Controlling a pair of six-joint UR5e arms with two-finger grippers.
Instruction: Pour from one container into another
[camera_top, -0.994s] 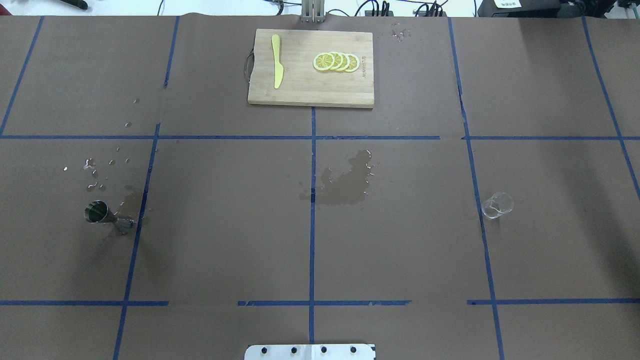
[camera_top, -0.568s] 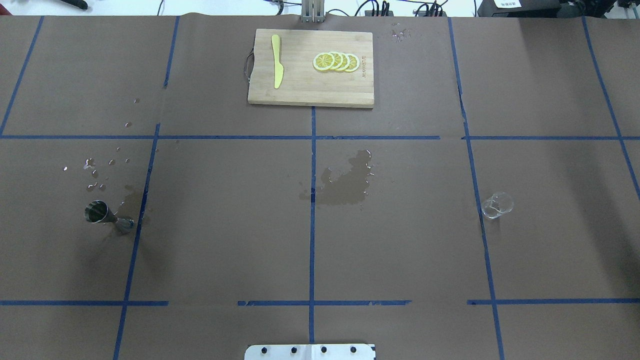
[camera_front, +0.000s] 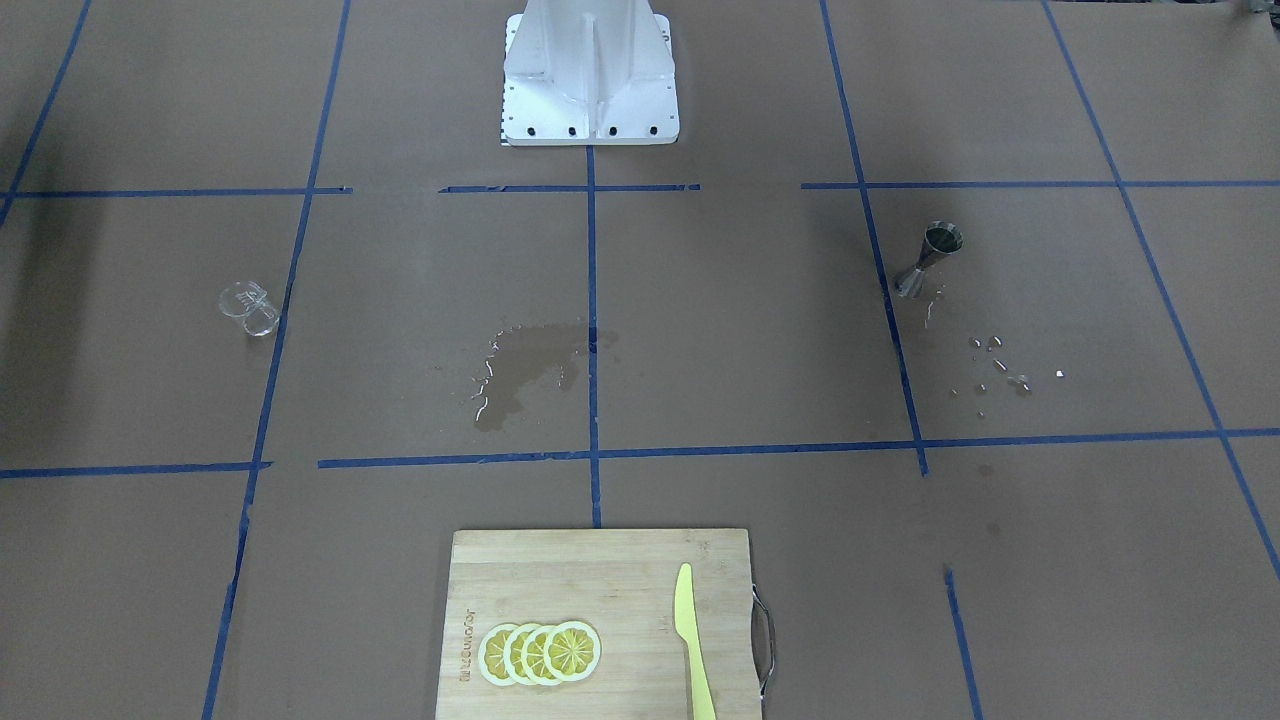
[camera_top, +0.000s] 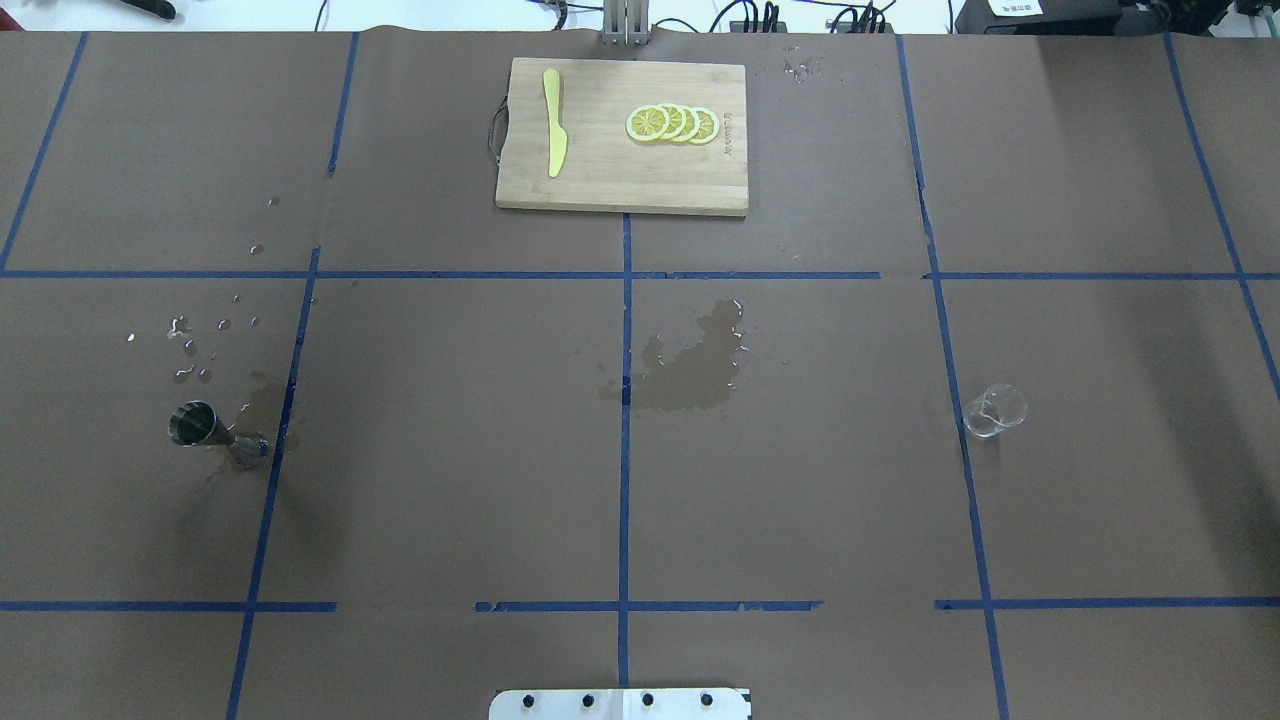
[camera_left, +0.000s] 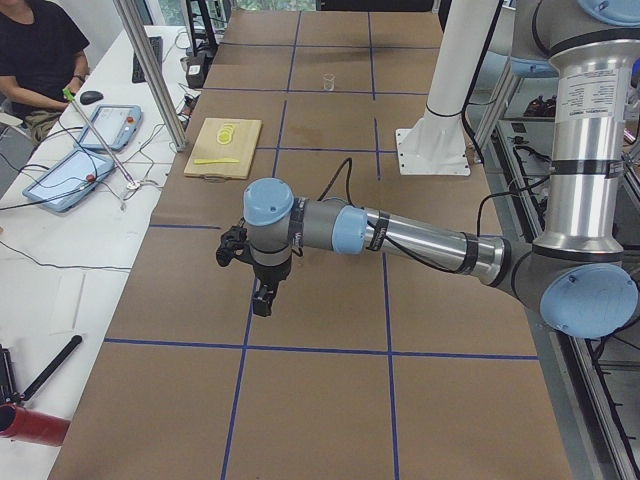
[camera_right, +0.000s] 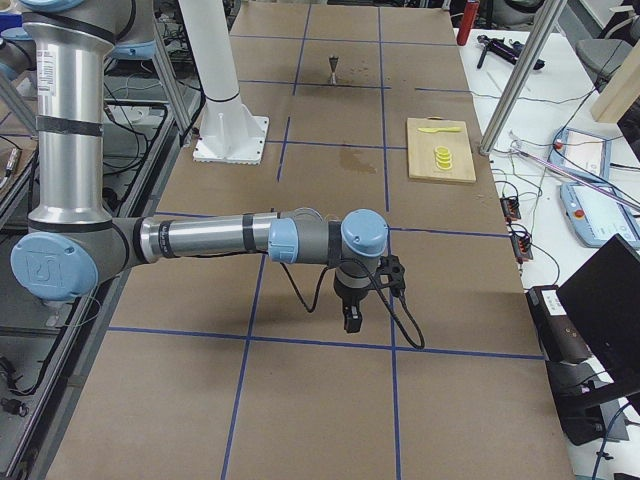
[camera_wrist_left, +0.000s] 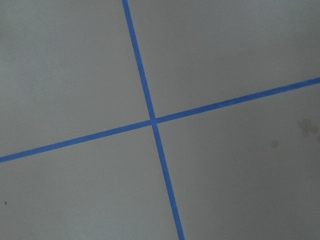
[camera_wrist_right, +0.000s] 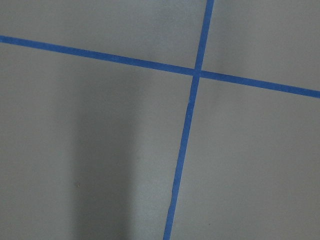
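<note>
The small clear glass cup (camera_top: 995, 410) stands on the brown paper at the right of the overhead view, and shows as the cup (camera_front: 248, 308) at the left of the front view. The silver hourglass jigger (camera_top: 207, 431) stands far off at the left, with water drops around its foot; the front view shows the jigger (camera_front: 930, 258) upright. Neither gripper appears in the overhead or front view. My left gripper (camera_left: 260, 303) hangs over bare paper at the table's left end. My right gripper (camera_right: 351, 320) hangs over bare paper at the right end. I cannot tell whether either is open or shut.
A wooden cutting board (camera_top: 620, 190) at the back middle carries lemon slices (camera_top: 672, 123) and a yellow knife (camera_top: 553, 122). A wet stain (camera_top: 690, 365) darkens the paper at the table's middle. Droplets (camera_top: 190, 345) lie behind the jigger. The robot's base (camera_front: 590, 70) is on the near side.
</note>
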